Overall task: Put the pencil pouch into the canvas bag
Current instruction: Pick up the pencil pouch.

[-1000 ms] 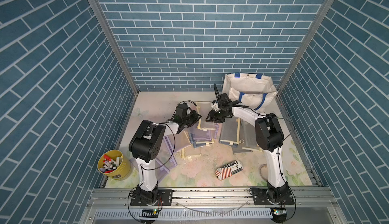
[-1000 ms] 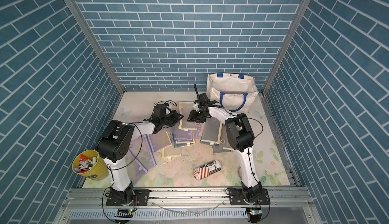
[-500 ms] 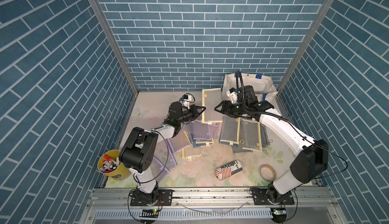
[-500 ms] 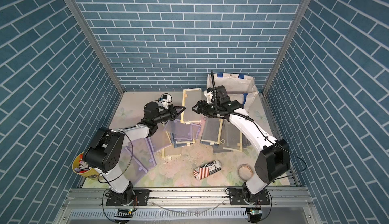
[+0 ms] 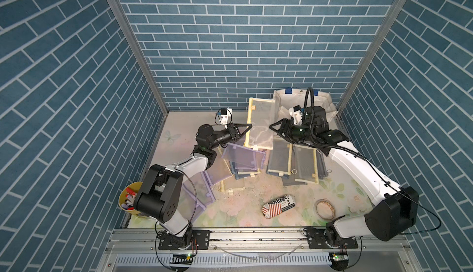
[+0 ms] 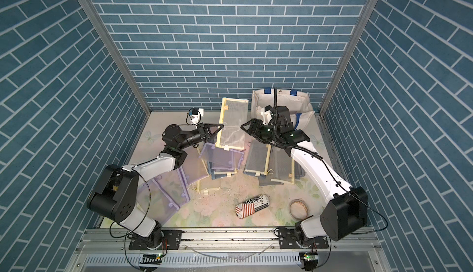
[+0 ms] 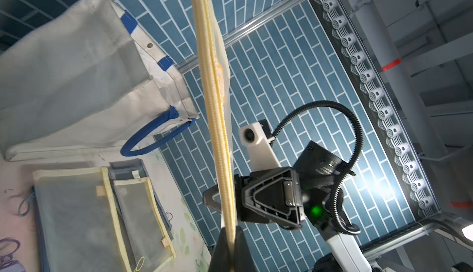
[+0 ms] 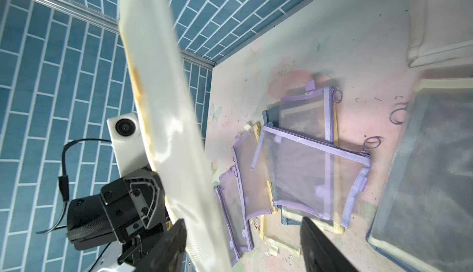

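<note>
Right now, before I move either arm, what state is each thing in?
Left gripper: shut on the yellow-trimmed pouch at its zipper edge.
Right gripper: open, beside the pouch, not gripping.
Yellow-trimmed pouch: held up off the table, outside the canvas bag.
Canvas bag: standing, mouth open.
Purple pouches: lying flat on the table.
Grey pouches: lying flat.
Marker cup: upright, holding markers.

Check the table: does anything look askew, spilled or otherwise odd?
Yes. A yellow-edged mesh pouch stands upright, pinched by the left gripper, above flat purple mesh pouches; small dark crumbs litter the floral table mat.
</note>
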{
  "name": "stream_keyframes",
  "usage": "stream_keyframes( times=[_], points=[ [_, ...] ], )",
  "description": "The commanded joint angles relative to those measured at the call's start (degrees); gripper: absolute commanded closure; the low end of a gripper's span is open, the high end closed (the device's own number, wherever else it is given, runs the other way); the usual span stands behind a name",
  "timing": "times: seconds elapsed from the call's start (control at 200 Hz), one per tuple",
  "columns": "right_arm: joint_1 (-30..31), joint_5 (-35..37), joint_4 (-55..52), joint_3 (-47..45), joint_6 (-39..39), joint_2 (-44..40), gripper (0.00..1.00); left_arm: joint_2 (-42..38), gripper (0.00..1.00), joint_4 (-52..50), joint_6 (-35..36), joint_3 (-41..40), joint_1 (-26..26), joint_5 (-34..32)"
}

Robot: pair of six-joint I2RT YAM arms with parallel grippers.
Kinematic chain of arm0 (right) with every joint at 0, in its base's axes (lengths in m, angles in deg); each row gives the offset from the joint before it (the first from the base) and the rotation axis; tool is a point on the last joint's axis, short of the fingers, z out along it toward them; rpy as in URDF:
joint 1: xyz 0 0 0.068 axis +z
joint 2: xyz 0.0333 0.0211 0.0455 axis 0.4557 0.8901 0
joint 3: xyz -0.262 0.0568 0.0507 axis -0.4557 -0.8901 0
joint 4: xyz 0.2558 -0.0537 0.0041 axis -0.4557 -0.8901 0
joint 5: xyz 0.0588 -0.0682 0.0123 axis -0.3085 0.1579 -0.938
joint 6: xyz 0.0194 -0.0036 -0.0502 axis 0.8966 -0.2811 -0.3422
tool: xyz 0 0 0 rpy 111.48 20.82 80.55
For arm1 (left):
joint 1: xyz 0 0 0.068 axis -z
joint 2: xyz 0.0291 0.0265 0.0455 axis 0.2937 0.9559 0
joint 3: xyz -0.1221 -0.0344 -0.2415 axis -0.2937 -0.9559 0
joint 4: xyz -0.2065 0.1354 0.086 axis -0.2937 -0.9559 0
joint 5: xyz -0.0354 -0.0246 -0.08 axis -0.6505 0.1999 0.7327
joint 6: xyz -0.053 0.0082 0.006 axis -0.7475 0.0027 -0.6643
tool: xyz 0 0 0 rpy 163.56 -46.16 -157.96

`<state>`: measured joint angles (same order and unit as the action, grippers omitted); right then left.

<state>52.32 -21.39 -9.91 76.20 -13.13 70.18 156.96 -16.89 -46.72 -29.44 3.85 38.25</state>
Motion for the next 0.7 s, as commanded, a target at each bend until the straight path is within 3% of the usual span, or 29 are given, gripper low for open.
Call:
stream_keyframes(
  times=[0.0, 0.275, 0.435, 0.57, 0.695],
  points=[
    [-0.43, -3.88, 9.11, 0.37, 4.06, 0.3, 0.31, -2.1, 1.0, -1.45, 0.95, -0.07, 0.68, 2.93],
    [-0.12, -7.64, 19.36, -0.69, 8.34, 1.82, 0.41, -5.88, 1.0, -11.25, 5.82, 0.69, 2.11, 3.35],
    [0.56, -9.89, 21.79, 0.4, 9.26, 3.03, 0.62, -6.77, 1.0, -15.81, 7.7, 2.06, 2.61, 3.72],
    [1.15, -12.2, 22.79, 1.9, 9.05, 3.81, 0.99, -7.9, 1.0, -19.6, 9.86, 3.04, 2.63, 3.32],
    [1.15, -12.26, 22.52, 2.36, 7.59, 3.04, 1.0, -7.82, 1.0, -19.95, 9.86, 2.93, 2.63, 2.66]
  ],
)
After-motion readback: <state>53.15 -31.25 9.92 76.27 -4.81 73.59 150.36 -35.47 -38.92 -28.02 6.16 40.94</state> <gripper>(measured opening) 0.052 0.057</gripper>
